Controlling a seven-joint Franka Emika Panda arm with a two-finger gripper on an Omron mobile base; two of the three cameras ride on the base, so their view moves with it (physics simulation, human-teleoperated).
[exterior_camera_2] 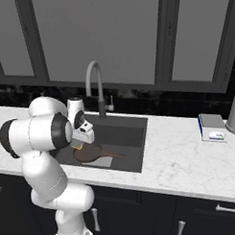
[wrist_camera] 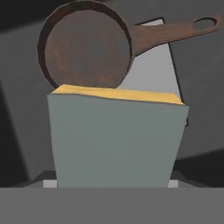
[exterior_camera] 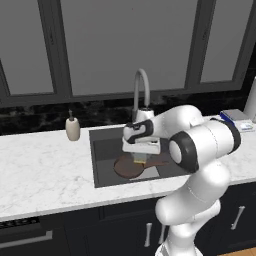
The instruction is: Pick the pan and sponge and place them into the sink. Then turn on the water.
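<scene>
The dark reddish-brown pan [wrist_camera: 87, 48] lies on the bottom of the sink [exterior_camera: 105, 150], its long handle ending in a loop hole. In the base views the pan [exterior_camera: 127, 167] [exterior_camera_2: 89, 153] rests partly on the pale grey square. My gripper [exterior_camera: 140, 159] [exterior_camera_2: 79, 145] hangs inside the basin just above the pan, shut on the sponge [wrist_camera: 116, 140]. The sponge is a yellow block with a grey-green face and hides the fingertips in the hand view. A sliver of the yellow sponge [exterior_camera: 139, 160] [exterior_camera_2: 78, 147] shows under the hand. No water runs from the arched faucet [exterior_camera: 141, 90] [exterior_camera_2: 94, 77].
A beige soap dispenser [exterior_camera: 73, 129] stands left of the sink on the marble counter. A blue-and-white flat box [exterior_camera: 237, 119] [exterior_camera_2: 212, 127] lies to the right, beside a tall pale cylinder [exterior_camera_2: 233, 115]. Dark windows back the counter.
</scene>
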